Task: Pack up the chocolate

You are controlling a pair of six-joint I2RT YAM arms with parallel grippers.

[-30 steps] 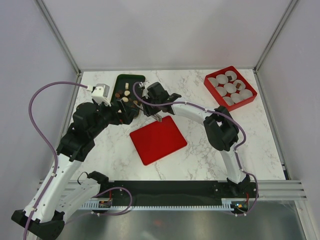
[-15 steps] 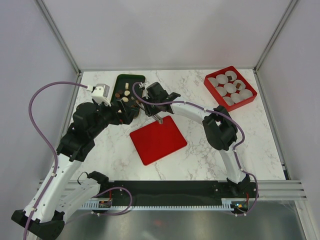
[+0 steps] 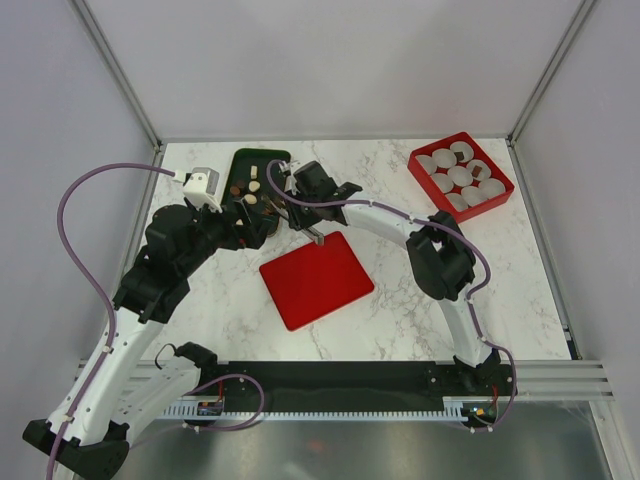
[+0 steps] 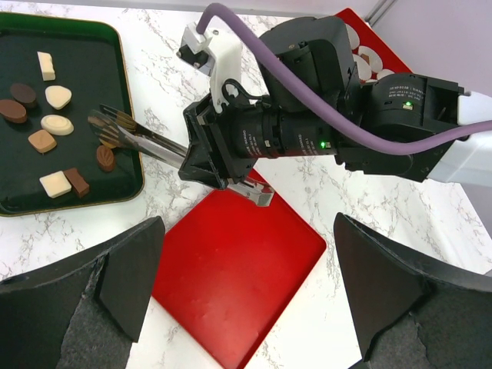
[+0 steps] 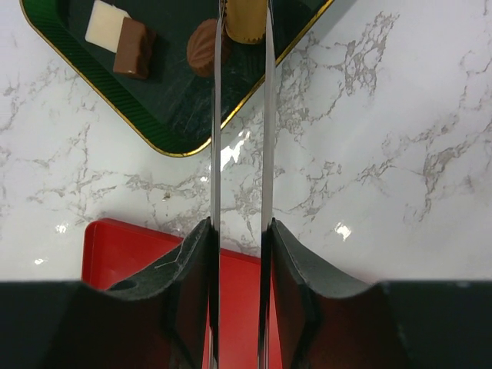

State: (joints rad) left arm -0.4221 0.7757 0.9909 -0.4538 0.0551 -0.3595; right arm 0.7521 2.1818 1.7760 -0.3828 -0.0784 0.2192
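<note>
Several chocolates in brown, dark brown and cream lie on a dark green tray. My right gripper is shut on thin metal tongs that reach over the tray's near corner. The two tong blades flank a tan chocolate, touching its sides. A brown oval chocolate lies just left of the blades. My left gripper hangs open near the tray with nothing between its fingers. From above, the right gripper sits by the tray.
A red box holding several white paper cups stands at the back right. The red lid lies mid-table, just in front of both grippers. The left gripper sits close beside the right wrist.
The right wrist has stayed by the tray with the tongs. The left arm has not moved.
</note>
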